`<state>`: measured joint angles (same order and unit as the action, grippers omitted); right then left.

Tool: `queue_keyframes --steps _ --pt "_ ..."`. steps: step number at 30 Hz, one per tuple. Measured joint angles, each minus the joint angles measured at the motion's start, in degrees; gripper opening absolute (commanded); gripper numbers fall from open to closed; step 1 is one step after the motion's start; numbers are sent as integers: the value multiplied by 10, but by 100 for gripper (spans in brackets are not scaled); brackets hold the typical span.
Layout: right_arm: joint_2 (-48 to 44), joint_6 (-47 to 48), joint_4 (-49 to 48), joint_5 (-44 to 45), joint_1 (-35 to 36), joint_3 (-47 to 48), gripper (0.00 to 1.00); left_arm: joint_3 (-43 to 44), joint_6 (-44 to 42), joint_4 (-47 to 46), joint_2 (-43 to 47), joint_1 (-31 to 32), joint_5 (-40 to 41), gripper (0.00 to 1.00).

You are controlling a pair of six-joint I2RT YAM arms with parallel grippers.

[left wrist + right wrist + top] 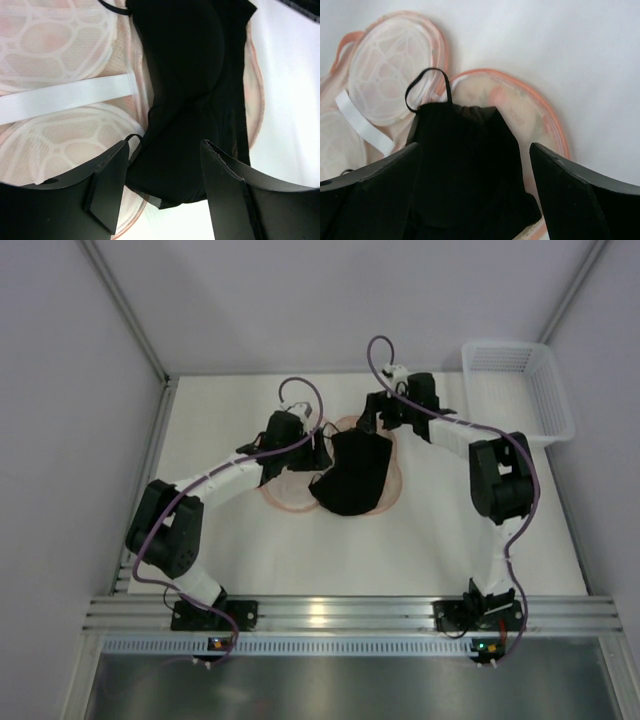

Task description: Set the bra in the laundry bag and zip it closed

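**Table** [330,550]: white, flat, matte surface, bounded at the near edge by an aluminium rail [340,614]. Two items are carried directly on it.

1. **Laundry bag** [288,492]: laid open near the centre, with its pale round halves turned upward and edged by a pink rim. A white band [65,95] is seen across the inside. The right half is largely covered by a black bra [355,475].
2. **White mesh basket** [520,390]: set at the far right corner, well apart from the bag.
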<state>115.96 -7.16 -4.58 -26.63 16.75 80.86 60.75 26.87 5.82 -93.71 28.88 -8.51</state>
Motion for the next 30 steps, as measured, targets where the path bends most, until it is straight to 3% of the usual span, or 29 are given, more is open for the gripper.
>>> queue_keyframes --steps 3,7,10,12,13,15,18,22,30 --pt "7 40 25 -7 0 0 85 -5 2 3 0 0 14 65" --pt "9 75 38 -58 -12 0 65 -12 0 8 0 0 21 65" --pt "12 94 63 -86 -32 17 65 -13 -2 11 1 0 21 65" --pt "23 122 110 -96 -43 57 69 -13 -4 12 2 0 21 65" --pt "28 132 127 -98 -47 73 76 -13 -5 12 2 0 21 65" --pt "38 174 181 -98 -55 115 77 -13 -9 13 2 0 21 65" --pt "39 228 237 -96 -54 130 74 -13 -15 15 2 0 21 65" --pt "44 292 295 -96 -54 130 60 -13 -21 17 2 0 21 65" --pt "62 358 337 -100 -52 130 54 -13 -30 23 2 0 21 65"
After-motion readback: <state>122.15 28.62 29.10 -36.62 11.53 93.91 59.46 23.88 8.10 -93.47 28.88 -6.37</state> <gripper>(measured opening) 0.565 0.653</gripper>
